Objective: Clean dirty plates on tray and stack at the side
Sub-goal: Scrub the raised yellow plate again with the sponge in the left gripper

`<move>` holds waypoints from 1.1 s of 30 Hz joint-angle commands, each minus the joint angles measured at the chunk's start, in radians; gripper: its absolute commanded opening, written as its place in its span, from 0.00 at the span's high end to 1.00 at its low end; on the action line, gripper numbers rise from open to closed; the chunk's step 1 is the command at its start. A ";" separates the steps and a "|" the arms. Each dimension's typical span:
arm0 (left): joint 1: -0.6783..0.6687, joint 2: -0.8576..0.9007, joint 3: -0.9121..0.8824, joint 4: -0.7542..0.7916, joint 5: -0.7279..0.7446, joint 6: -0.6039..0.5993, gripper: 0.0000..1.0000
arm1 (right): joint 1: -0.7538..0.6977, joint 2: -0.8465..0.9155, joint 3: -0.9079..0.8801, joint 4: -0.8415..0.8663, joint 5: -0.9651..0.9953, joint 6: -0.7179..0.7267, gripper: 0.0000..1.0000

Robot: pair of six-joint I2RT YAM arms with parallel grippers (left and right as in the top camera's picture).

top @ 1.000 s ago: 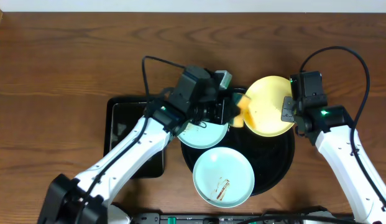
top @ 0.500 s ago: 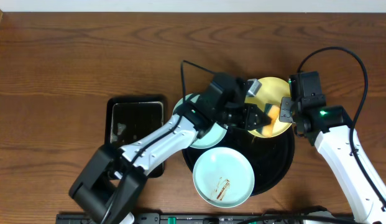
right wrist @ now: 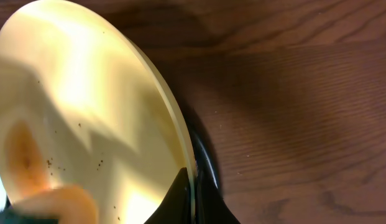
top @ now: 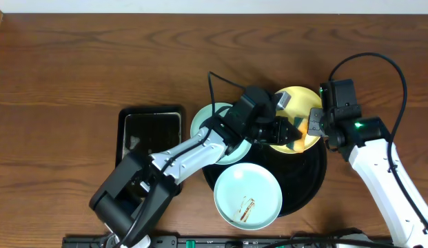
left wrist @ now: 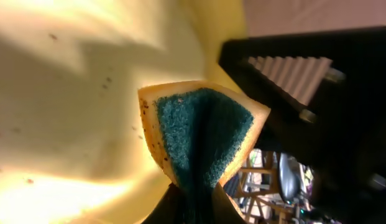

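Observation:
The pale yellow plate [top: 291, 103] is tilted up over the far edge of the round black tray [top: 307, 180]. My right gripper [top: 317, 127] is shut on its right rim [right wrist: 174, 130]. My left gripper [top: 291, 133] is shut on a folded orange and green sponge [left wrist: 202, 134], which presses on the yellow plate's face [left wrist: 68, 93]; small brown specks dot that face. A pale blue plate [top: 247, 195] with a brown smear lies at the tray's front. Another pale blue plate [top: 208, 122] sits at the tray's left edge, partly under my left arm.
A smaller rectangular black tray [top: 150, 148] lies left of the round one. Bare wooden table [top: 76, 62] surrounds both. Cables arch over each arm. The round tray's rim [right wrist: 205, 167] shows just behind the yellow plate's edge.
My left arm has swung right with the sponge, from the plate's left edge onto its face near the right gripper. The right gripper and yellow plate have stayed put.

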 commanded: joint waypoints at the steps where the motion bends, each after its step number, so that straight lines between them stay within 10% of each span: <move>1: -0.002 0.034 0.005 0.006 -0.060 -0.008 0.93 | 0.008 -0.015 0.022 -0.005 -0.018 0.006 0.98; 33: -0.002 0.079 0.007 -0.146 -0.332 0.129 0.93 | 0.008 -0.015 0.022 -0.015 -0.039 0.003 0.99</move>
